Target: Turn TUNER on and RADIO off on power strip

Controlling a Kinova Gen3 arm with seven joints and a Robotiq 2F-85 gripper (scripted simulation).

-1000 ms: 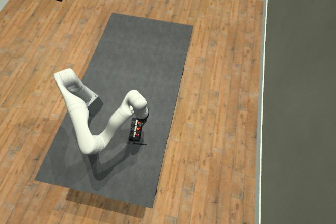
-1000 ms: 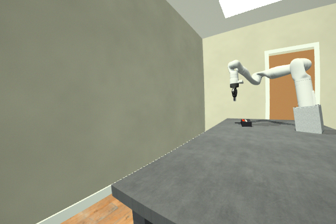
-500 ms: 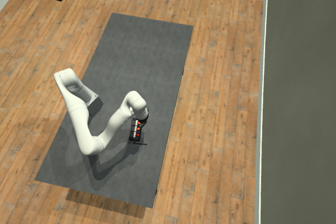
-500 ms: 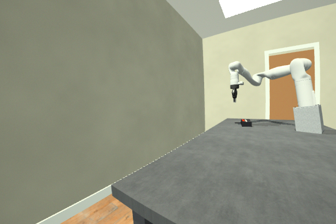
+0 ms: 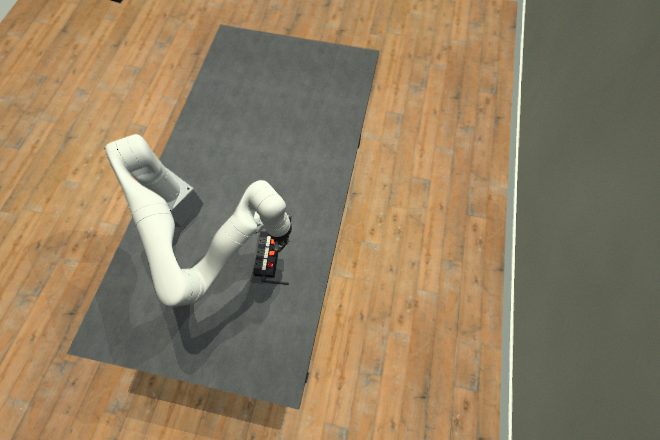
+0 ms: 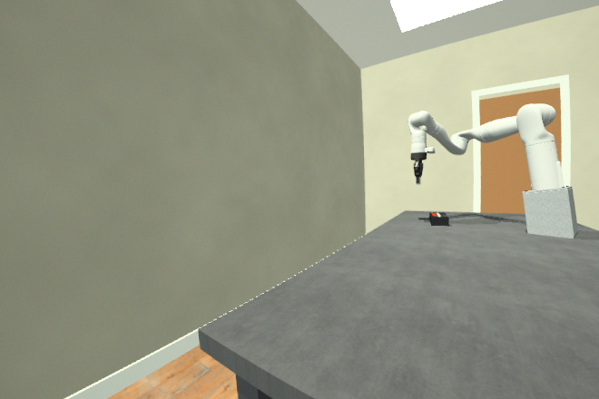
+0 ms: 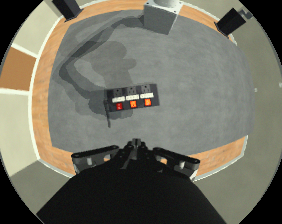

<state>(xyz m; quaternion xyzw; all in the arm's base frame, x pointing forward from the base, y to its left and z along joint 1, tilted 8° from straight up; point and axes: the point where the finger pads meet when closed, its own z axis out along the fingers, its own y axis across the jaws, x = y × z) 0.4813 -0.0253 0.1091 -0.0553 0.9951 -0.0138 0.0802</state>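
A black power strip (image 5: 266, 254) lies flat on the grey table, with three red-orange rocker switches in a row and white labels beside them. It also shows in the wrist view (image 7: 133, 99) and, small and far, in the exterior view (image 6: 438, 218). The labels are too small to read. My gripper (image 6: 417, 180) is shut and empty, pointing down, well above the strip. In the top view the gripper (image 5: 283, 239) sits by the strip's far end. The wrist view shows the closed fingertips (image 7: 135, 147) below the strip.
The arm's grey base block (image 6: 548, 212) stands on the table behind the strip. A thin black cord (image 5: 276, 282) runs from the strip's near end. The table's right edge (image 5: 341, 217) is a short way beside the strip.
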